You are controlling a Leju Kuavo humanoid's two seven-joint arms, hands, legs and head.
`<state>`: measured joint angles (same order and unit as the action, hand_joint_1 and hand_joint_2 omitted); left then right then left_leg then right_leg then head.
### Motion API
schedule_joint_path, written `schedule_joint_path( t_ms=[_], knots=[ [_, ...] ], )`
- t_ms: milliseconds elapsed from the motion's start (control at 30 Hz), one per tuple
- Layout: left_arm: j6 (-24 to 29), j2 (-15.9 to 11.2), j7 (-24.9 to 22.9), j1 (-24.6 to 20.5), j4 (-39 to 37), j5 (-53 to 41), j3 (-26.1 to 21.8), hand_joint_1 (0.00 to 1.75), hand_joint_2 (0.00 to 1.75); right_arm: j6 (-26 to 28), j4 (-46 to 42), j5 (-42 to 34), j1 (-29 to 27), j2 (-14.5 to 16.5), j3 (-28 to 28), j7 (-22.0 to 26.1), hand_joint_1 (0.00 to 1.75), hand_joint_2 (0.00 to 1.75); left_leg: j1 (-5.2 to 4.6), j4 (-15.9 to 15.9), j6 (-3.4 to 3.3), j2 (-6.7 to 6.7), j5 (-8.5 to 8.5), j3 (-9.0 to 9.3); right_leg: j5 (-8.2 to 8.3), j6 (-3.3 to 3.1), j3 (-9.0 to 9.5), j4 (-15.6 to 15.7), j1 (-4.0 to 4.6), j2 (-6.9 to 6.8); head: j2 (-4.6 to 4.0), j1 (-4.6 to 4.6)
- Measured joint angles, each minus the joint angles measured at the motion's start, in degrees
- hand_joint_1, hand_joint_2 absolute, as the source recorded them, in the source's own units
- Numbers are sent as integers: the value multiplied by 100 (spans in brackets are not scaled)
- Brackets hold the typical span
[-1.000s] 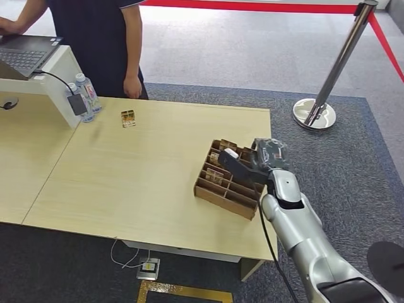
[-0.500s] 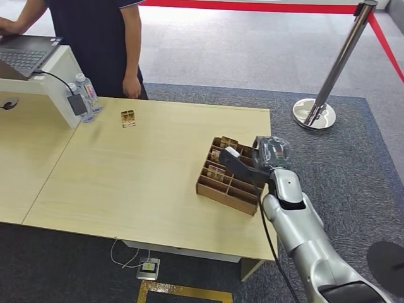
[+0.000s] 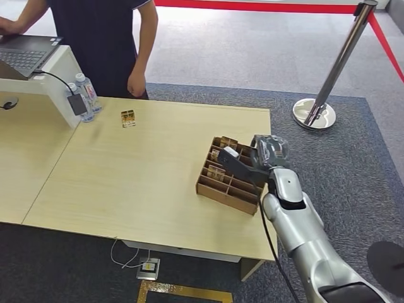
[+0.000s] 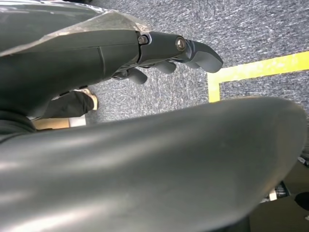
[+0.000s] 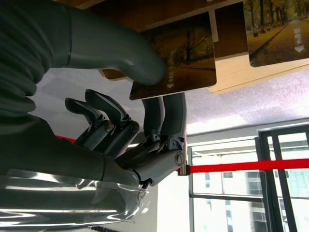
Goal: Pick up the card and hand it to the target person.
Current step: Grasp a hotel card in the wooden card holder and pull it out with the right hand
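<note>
Three views record this moment. Head view: the right hand [image 3: 240, 165] reaches over a divided cardboard tray [image 3: 224, 192] that sits near the table's [image 3: 142, 177] right edge, toward the front corner; the tray's compartments hold upright cards. A person [image 3: 102, 38] stands beyond the table's far edge, with an arm hanging by the side, near two water bottles [image 3: 86, 95] and a small card [image 3: 127, 118] lying close to that far edge.

Left wrist view: the left hand [image 4: 164, 53] hangs over grey carpet, fingers loosely extended and grasping nothing.

Right wrist view: the thumb [image 5: 123, 53] presses one face of the card [image 5: 178, 60], and the darker fingers [image 5: 164, 116] back the opposite face, so the card is pinched at one short end while seated in its tray slot. A neighbouring card [image 5: 276, 38] stands beside it. The card looks thin, light, stiff and glossy, hence probably slippery; a flat pinch across both faces near an edge seems the secure hold. Its long axis runs along the slot, its printed face toward the thumb.
</note>
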<state>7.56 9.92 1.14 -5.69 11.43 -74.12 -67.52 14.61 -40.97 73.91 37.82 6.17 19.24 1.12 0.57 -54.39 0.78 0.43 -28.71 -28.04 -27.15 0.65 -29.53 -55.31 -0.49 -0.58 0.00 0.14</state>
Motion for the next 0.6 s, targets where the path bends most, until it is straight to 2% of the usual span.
schedule_joint_path(
  t_ms=[600],
  knots=[
    [0, 0, 78, 2, 0, 96, 0, 0, 0, -464, -1868, -25, -364, -141, 267, 66, 175, 175, 0, 0, 0, 0, 0, -1, 0, 0, 0, 0, 0, 0, 0, -1]
  ],
)
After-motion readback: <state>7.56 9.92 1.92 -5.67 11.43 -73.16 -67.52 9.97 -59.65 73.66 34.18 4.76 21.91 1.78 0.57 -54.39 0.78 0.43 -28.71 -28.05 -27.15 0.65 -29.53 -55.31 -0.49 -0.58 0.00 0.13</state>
